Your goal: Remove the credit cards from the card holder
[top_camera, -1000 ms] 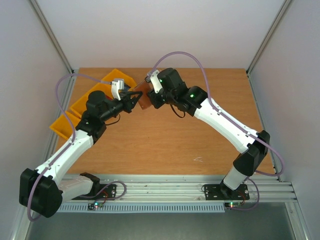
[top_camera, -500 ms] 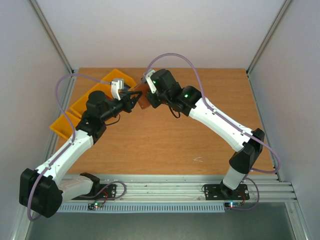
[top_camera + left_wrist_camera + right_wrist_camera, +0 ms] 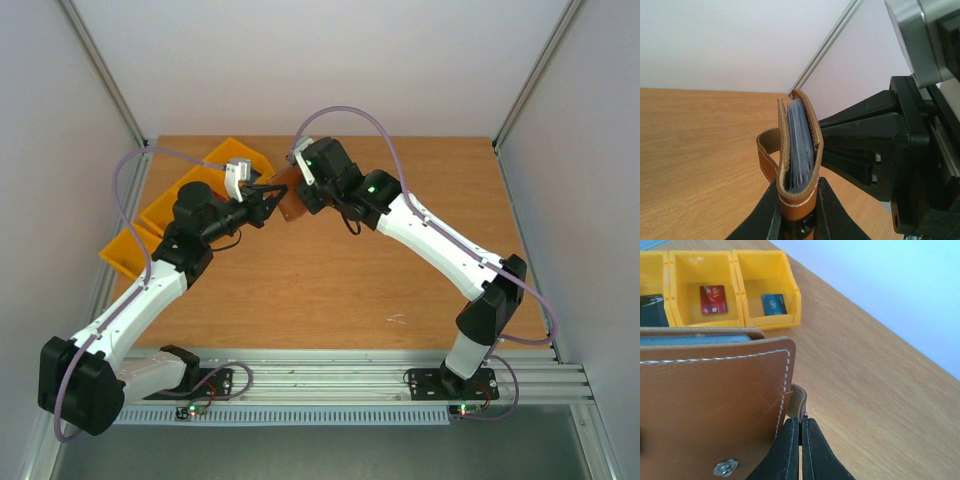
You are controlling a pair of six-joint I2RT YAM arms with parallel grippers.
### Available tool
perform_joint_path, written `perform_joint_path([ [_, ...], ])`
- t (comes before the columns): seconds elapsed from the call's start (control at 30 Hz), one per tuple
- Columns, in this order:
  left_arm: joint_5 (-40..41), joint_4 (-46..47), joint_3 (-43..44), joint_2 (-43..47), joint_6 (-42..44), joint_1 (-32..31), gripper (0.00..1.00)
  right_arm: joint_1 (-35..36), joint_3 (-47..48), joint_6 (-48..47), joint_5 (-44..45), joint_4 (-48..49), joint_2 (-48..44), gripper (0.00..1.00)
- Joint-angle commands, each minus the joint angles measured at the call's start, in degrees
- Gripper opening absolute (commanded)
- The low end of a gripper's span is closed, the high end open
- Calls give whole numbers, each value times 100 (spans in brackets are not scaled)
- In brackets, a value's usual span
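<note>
The card holder (image 3: 799,150), a brown bifold wallet, stands on edge above the table, nearly closed, with grey-blue leaves showing between its covers. My left gripper (image 3: 799,200) is shut on its lower spine. It also shows in the top view (image 3: 289,203) and in the right wrist view (image 3: 710,405). My right gripper (image 3: 800,422) is shut on the small brown clasp tab (image 3: 797,397) at the wallet's edge. I see no card edges inside the wallet. A red credit card (image 3: 713,299) lies in a yellow bin.
Three yellow bins (image 3: 150,215) stand in a row at the table's back left. In the right wrist view one holds a blue card (image 3: 774,303) and another a dark card (image 3: 652,310). The wood table (image 3: 400,280) spreads right and near.
My right wrist has shifted a little left, closer to the wallet. The left arm and the wallet have barely moved.
</note>
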State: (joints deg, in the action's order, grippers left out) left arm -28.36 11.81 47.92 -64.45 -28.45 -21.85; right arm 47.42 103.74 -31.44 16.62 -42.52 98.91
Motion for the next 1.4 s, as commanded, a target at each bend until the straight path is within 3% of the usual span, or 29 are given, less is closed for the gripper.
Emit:
perform_joint_path([
  [0.0, -400, 541, -61, 170, 117, -30, 0, -398, -178, -64, -814, -72, -286, 1],
  [0.27, -2028, 1291, 64, 161, 247, -30, 0, -2097, -456, 412, -6089, -152, -722, 1],
  [0.43, -2165, 1327, 152, 178, 244, -30, 0, -2438, -610, 543, -7794, -83, -741, 37],
  [0.53, -2225, 1366, 251, 178, 130, -30, 0, -2439, -788, 630, -8190, -44, -782, 53],
  [0.6, -2353, 1376, 306, 182, 131, -30, 0, -2439, -984, 596, -8097, 17, -923, 56],
  [0.87, -2703, 1397, 416, 131, 220, -30, 0, -2439, -1567, 388, -7543, 91, -1354, 55],
  [1.13, -2836, 1405, 572, -6, 197, -71, 0, -2062, -1429, 213, -7964, 55, -1346, 67],
  [1.37, -2795, 1358, 569, -35, 234, -188, 0, -1699, -1204, 460, -8429, 427, -1299, 67],
])
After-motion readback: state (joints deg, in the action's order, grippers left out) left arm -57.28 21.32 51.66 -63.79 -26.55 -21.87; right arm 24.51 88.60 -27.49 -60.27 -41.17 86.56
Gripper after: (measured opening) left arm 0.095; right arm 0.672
